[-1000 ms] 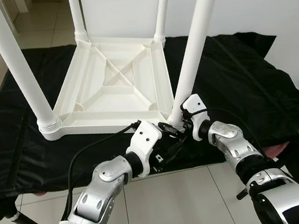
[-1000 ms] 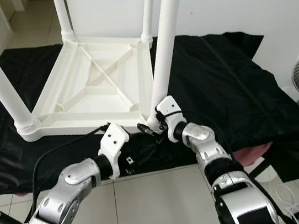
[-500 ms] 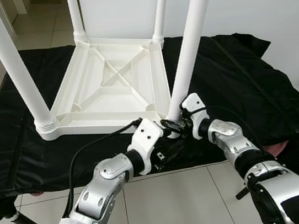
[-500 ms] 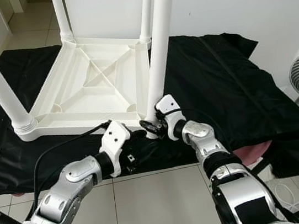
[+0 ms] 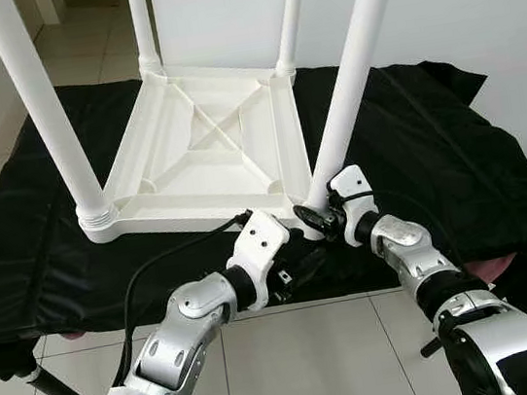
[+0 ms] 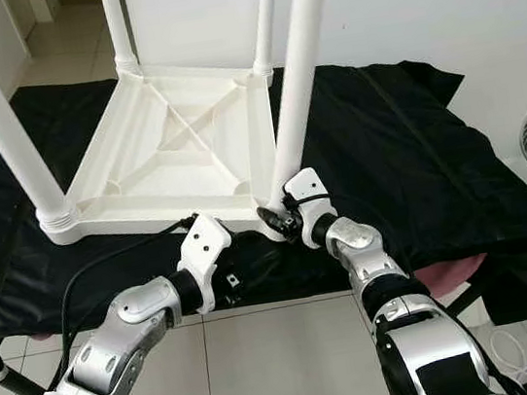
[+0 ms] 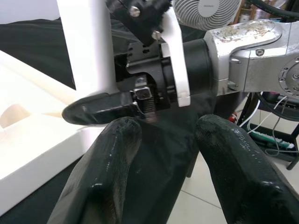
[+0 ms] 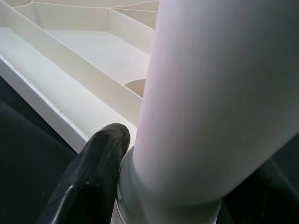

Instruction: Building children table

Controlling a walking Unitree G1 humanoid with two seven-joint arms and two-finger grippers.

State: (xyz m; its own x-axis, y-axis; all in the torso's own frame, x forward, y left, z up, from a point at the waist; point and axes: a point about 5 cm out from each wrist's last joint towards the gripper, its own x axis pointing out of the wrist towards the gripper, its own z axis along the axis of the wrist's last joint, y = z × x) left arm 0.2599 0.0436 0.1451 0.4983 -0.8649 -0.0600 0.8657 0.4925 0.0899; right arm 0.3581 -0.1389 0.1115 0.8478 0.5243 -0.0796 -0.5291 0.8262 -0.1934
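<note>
Right gripper (image 5: pixel 312 218) clamping the base of the near-right table leg (image 5: pixel 352 69), upturned white table top (image 5: pixel 209 156) lying on black cloth (image 5: pixel 414 147) just beyond it, left gripper (image 7: pixel 163 140) hovering close beside, fingers parted and holding nothing.
</note>
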